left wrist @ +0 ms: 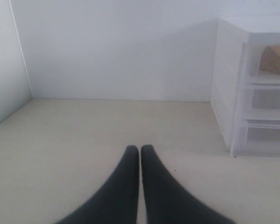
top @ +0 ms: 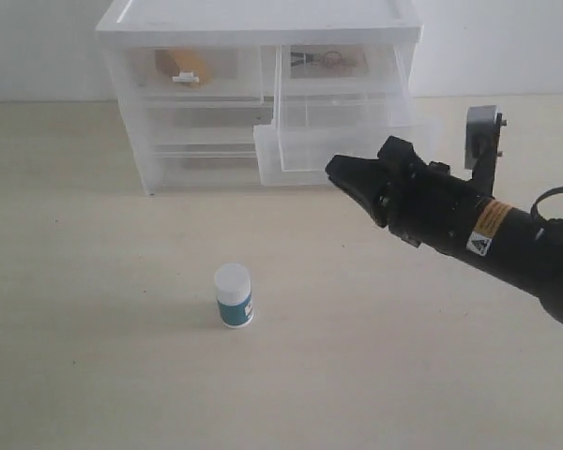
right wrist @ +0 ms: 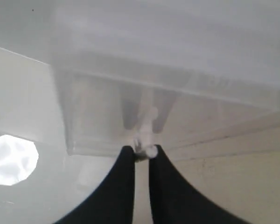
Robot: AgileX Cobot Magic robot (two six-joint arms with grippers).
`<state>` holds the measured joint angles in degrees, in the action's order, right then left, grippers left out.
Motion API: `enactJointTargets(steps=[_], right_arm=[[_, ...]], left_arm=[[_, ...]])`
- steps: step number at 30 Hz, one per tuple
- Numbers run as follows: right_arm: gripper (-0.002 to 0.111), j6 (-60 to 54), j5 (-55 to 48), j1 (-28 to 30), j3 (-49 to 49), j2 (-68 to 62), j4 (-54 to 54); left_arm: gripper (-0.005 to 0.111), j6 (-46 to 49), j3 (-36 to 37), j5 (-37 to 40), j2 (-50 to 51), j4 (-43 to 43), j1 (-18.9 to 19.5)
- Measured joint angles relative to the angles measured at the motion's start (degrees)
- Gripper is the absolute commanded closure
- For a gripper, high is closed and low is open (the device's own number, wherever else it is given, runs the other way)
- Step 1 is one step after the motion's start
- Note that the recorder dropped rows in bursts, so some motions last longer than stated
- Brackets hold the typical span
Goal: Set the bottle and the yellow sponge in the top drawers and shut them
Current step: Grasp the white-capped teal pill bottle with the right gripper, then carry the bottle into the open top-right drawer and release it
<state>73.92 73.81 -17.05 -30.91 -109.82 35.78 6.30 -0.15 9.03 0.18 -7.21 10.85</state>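
The bottle point(top: 234, 295) stands upright on the table, well apart from both grippers. The yellow sponge point(top: 183, 64) lies inside the left top drawer point(top: 216, 70), which is pushed in; the left wrist view shows the sponge point(left wrist: 275, 60) through the drawer wall. The right top drawer point(top: 296, 155) is pulled far out. My right gripper point(top: 333, 170) is at that drawer's front, and its fingertips are shut on the small white tab handle point(right wrist: 145, 150). My left gripper point(left wrist: 140, 148) is shut and empty above bare table, left of the cabinet.
The white cabinet point(top: 263, 19) stands at the back against a white wall, with full-width drawers point(top: 202, 141) below. A small dark wired item point(top: 319, 61) lies at the back of the open drawer. A blurred white round shape point(right wrist: 11, 159) shows in the right wrist view.
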Motion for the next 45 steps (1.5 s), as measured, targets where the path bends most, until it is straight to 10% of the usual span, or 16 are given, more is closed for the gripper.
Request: enactJointTargets(steps=[7,12,19,21,24,32,38,45], right_arm=[[0.029,-6.7,-6.3,-0.5,0.8,0.0,18.6],[0.029,-18.2,-9.2,-5.8,-0.6,0.0,23.1],[0.029,-27.6,-38.6,-18.4,-12.5,-1.3,20.4],[0.043,-30.0,-41.2,-20.5,-15.8,-2.7,20.2],[0.108,-31.2,-45.1,-20.7,-17.9,-4.0,20.3],[0.106,4.5,-50.9,-29.3,-18.0,22.2,62.0],[0.106,-21.3,-89.6,-29.5,-22.9,34.9,64.4],[0.105,-41.5,-106.5,-29.5,-30.3,19.8,64.3]], left_arm=[[0.103,0.0,0.0,0.0,0.0,0.0,0.0],[0.103,0.0,0.0,0.0,0.0,0.0,0.0],[0.103,0.0,0.0,0.0,0.0,0.0,0.0],[0.103,0.0,0.0,0.0,0.0,0.0,0.0],[0.103,0.0,0.0,0.0,0.0,0.0,0.0],[0.103,0.0,0.0,0.0,0.0,0.0,0.0],[0.103,0.0,0.0,0.0,0.0,0.0,0.0],[0.103,0.0,0.0,0.0,0.0,0.0,0.0]])
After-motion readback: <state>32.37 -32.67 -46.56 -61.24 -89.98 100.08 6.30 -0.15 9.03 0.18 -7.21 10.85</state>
